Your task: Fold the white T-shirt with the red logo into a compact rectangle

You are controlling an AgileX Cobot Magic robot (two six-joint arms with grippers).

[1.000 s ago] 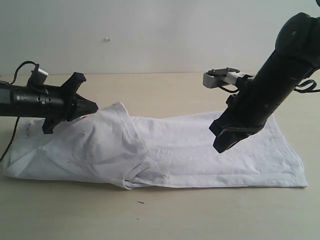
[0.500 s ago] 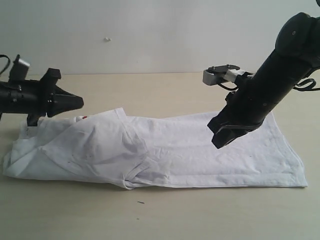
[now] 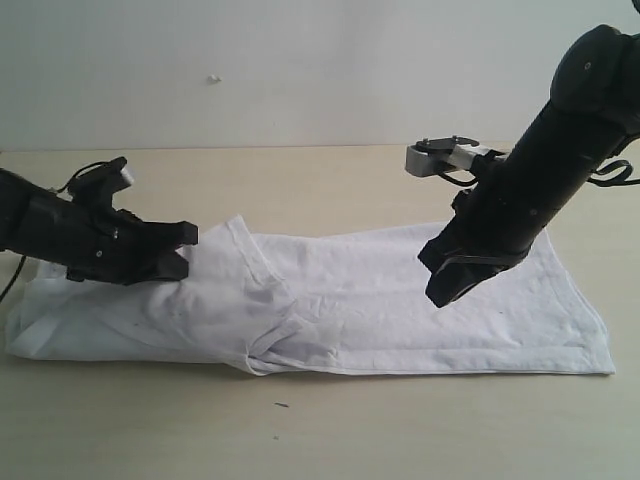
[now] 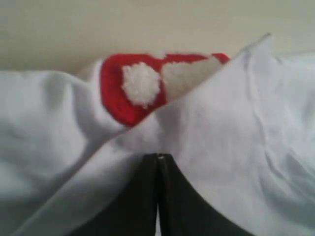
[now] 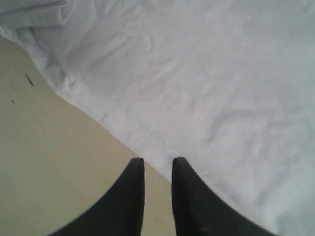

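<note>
Soft, even light — faint shadows; both wrist views blurred, slightly washed out.

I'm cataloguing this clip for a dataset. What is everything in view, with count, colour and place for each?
white T-shirt: one, white, laid along the table, its left part folded over and rumpled.
red logo: one, red with fluffy white patches, peeking from under a fold near the left jaws.
dark speck: one, dark, on the table on the near side of the shirt.
table: one, pale beige, under everything.
wall: one, off-white, behind the table.
left arm: one, black, on the left, jaws shut with tips against the shirt's fold.
right arm: one, black, on the right, jaws slightly open above the shirt, holding nothing.
</note>
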